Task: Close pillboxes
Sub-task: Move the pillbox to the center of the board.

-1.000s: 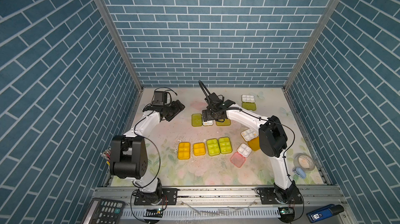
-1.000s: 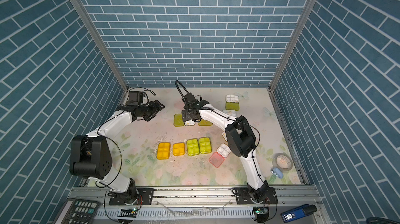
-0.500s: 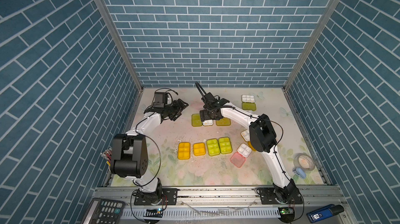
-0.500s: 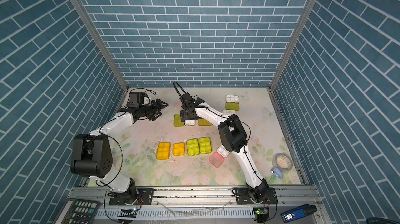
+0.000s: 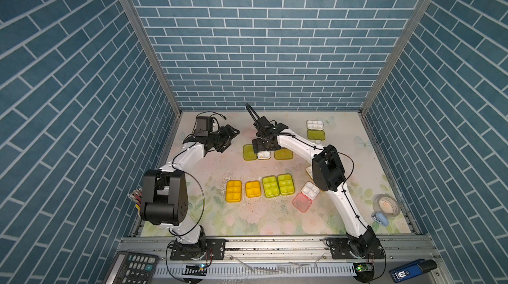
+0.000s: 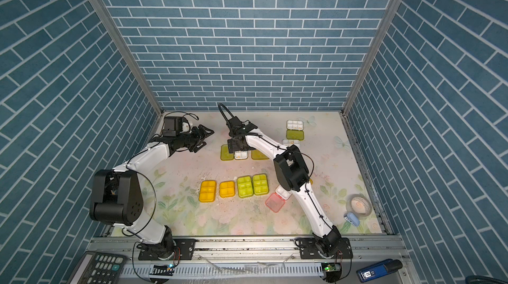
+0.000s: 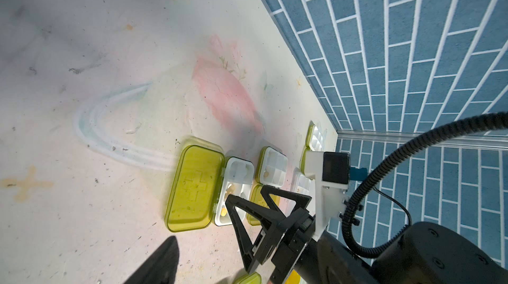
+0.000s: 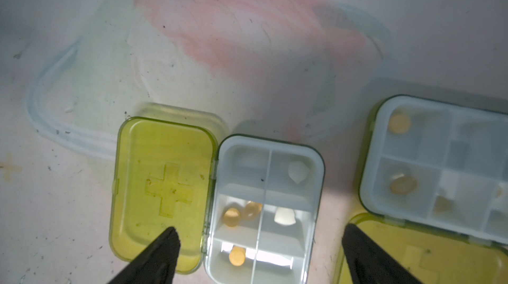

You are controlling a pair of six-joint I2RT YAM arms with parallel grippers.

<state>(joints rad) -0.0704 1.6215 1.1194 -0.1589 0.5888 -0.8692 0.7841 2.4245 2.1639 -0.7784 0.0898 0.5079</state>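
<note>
1. The pillbox being worked on is a small rounded-rectangular plastic case, lying open. Its translucent lime green lid (image 8: 162, 186) is folded flat, hinged along one long side to its white compartmented tray (image 8: 264, 186).
2. It lies on the floral-printed desk (image 5: 247, 222), toward the back and about midway across.
3. Loose pills (image 8: 232, 216), round orange ones and white pieces, sit in several tray compartments.
4. The case is probably light, stiff and slick, so it is likely to skate on the desk when pushed. The thin hinge looks like the weak spot, and tipping the tray would spill the pills.
5. The best place to take hold is probably the lid's free long edge, opposite the hinge. A fingertip can get under it there and swing it over, then press down near that edge to snap it shut.
6. The right end effector (image 8: 259, 229) is spread wide and pinches nothing. One finger hangs over the lid and the other stands past the tray's far side. Whether either finger touches the case is unclear.
7. The left end effector (image 5: 228, 137) hovers near the case but apart from it. Its jaws are spread, and nothing shows between them.
8. A second open lime green pillbox (image 8: 439, 172) lies just beside the first.
9. Four closed pillboxes (image 5: 270, 186), two orange-yellow and two lime green, stand in a row nearer the front of the desk.
</note>
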